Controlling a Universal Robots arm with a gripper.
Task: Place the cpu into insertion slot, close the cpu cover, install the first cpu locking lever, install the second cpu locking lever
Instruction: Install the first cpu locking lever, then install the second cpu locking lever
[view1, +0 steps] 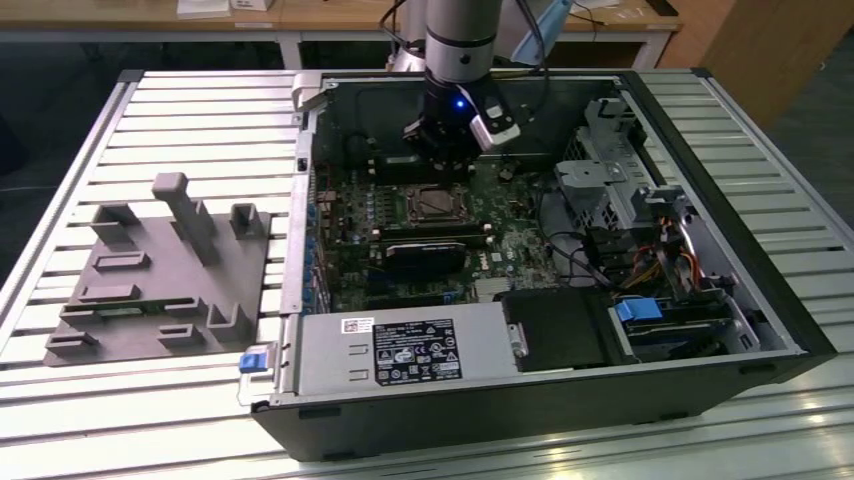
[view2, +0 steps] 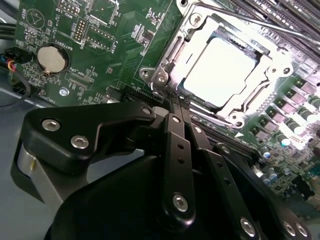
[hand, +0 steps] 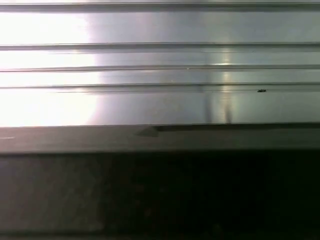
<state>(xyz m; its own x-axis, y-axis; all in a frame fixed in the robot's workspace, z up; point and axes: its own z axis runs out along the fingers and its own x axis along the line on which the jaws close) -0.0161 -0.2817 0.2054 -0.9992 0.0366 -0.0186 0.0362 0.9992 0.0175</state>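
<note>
The cpu (view2: 222, 70) lies flat in the insertion slot (view1: 438, 203) on the green board, its pale metal face showing. The silvery cpu cover (view2: 172, 55) lies down around it, framing the chip. A thin metal lever rod (view2: 260, 27) runs along one side of the socket. My gripper (view2: 179, 106) is shut, its two black fingers pressed together with nothing visible between them. The tips hover just beside a corner of the socket. In the exterior view the gripper (view1: 442, 170) hangs inside the open case, directly behind the socket.
A grey parts fixture (view1: 160, 270) sits on the ribbed table at the exterior view's left. Inside the case are a black module (view1: 427, 255), a power supply (view1: 400, 350), a drive cage (view1: 614, 180) and cables. A coin battery (view2: 52, 59) sits on the board.
</note>
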